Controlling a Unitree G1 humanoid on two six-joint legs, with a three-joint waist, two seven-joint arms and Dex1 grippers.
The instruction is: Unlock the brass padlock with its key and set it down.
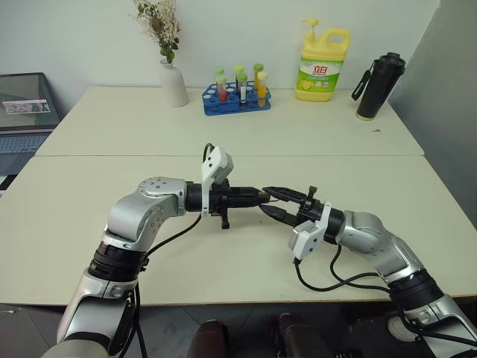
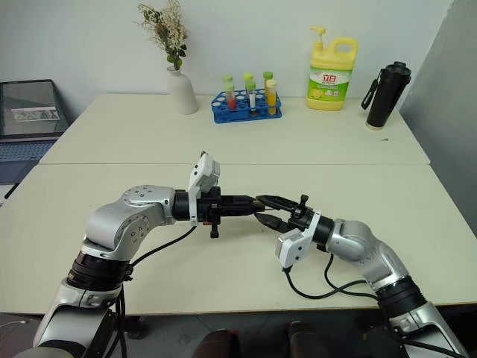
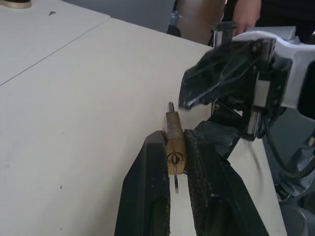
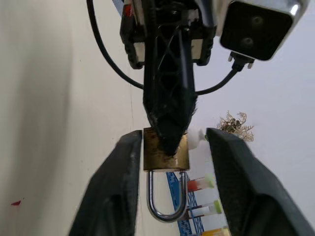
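Tabletop — blue rack [image 1: 237, 100] of tubes [image 1: 221, 88]

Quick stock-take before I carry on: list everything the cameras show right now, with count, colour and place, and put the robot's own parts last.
brass padlock: one, golden with silver shackle, clamped in the left gripper above the table
key: one, silver, in the padlock's keyhole
table: two, cream, pushed together
vase: one, white, dried sprigs, far left of the table
tube rack: one, blue, coloured capped tubes, far middle
detergent bottle: one, yellow, far right of the rack
flask: one, black, far right corner
laptop: one, grey, off the left edge
person's hand: one, beyond the table
left gripper: black fingers shut on the padlock
right gripper: black fingers open either side of the padlock
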